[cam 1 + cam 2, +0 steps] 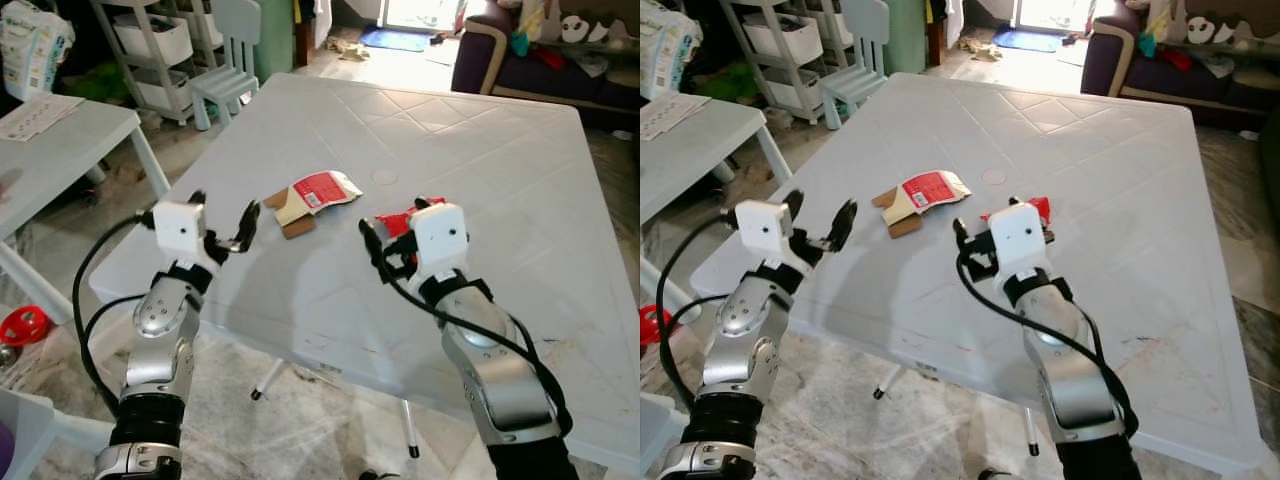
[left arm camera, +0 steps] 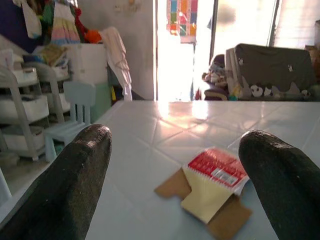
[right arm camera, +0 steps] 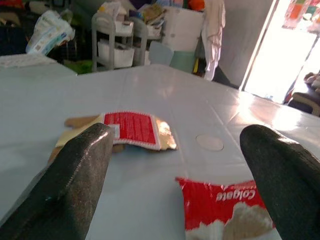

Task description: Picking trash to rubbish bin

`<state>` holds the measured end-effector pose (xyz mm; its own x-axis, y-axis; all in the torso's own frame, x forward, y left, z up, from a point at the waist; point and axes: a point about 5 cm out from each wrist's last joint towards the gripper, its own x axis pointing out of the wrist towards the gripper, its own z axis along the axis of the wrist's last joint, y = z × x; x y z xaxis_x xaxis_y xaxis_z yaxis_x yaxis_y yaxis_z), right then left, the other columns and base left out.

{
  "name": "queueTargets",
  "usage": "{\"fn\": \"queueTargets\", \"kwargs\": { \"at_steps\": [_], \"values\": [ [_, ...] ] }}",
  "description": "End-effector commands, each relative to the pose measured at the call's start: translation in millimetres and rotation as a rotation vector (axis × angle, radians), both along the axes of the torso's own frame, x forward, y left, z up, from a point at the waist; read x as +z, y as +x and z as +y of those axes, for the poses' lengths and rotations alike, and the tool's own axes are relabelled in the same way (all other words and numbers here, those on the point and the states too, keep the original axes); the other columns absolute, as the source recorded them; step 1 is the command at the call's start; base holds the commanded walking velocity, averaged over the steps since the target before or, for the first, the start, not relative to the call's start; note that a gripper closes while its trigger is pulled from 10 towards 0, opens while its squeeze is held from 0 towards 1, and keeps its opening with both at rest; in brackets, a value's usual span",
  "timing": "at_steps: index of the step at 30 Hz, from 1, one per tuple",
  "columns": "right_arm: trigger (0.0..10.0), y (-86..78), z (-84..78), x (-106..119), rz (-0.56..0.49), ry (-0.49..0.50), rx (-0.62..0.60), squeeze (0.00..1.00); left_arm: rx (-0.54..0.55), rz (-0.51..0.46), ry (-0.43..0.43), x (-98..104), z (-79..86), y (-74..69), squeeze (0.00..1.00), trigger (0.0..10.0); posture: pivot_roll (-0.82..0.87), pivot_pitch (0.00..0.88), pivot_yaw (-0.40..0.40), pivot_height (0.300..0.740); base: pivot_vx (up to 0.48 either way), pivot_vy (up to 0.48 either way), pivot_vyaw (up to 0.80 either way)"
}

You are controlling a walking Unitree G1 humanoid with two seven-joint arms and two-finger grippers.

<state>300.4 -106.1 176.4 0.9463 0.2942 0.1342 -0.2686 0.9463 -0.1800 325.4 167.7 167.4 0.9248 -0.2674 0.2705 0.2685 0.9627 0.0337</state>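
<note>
While both pincers gape, flattened carton (image 1: 308, 200) and red wrapper (image 3: 225, 210) lie unobstructed on the table (image 1: 500, 170)

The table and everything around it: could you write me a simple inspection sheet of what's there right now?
Surface: white plastic table, some smudges near its front edge.
Job's things: torn carton, red, cream and brown, flat near the table's middle; red wrapper beside it, in front of the right gripper. No bin seen.
Clutter: nothing else seen on the table.
Grippers: left gripper open, above the table's left edge, facing the carton; right gripper open, low over the table at the wrapper.
Cables: black cables loop along both arms.
Surroundings: second table to the left, small chair, shelves, sofa, red toy on the floor.
</note>
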Motion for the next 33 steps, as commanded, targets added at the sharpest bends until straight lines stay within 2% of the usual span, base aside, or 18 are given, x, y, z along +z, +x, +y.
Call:
{"fn": "queueTargets", "kwargs": {
  "at_steps": [1, 3, 9, 16, 33],
  "values": [
    [10.0, 3.3, -4.3, -0.3, -0.001, 0.005, -0.021, 0.0, -0.003, -0.021, 0.011, 9.7, -4.7, -0.6, 0.0, 10.0, -0.06, 0.029, -0.004, 0.74, 0.0, 0.0, -0.79],
    [10.0, 5.2, -4.9, 0.1, -0.008, 0.003, -0.025, 0.0, 0.008, -0.048, -0.008, 21.5, -10.3, 2.2, 0.0, 10.0, -0.06, 0.024, -0.002, 0.74, 0.0, 0.0, -0.79],
    [10.0, 7.9, -4.4, 1.5, -0.021, 0.003, -0.026, 0.0, 0.017, -0.051, -0.024, 31.8, -19.3, 2.4, 0.0, 10.0, -0.07, 0.016, -0.002, 0.74, 0.0, 0.0, -0.78],
    [10.0, 10.1, -4.8, 2.6, -0.038, -0.008, -0.025, 0.0, 0.038, -0.019, -0.067, 31.7, -19.2, 3.3, 0.0, 10.0, -0.07, 0.011, 0.0, 0.74, 0.0, 0.0, 0.0],
    [10.0, 11.1, -5.5, 2.2, -0.046, -0.023, -0.021, 0.0, 0.046, 0.011, -0.088, 30.4, -18.6, 5.3, 0.0, 10.0, -0.08, 0.008, -0.007, 0.74, 0.0, -0.289, 0.0]
  ]
}}
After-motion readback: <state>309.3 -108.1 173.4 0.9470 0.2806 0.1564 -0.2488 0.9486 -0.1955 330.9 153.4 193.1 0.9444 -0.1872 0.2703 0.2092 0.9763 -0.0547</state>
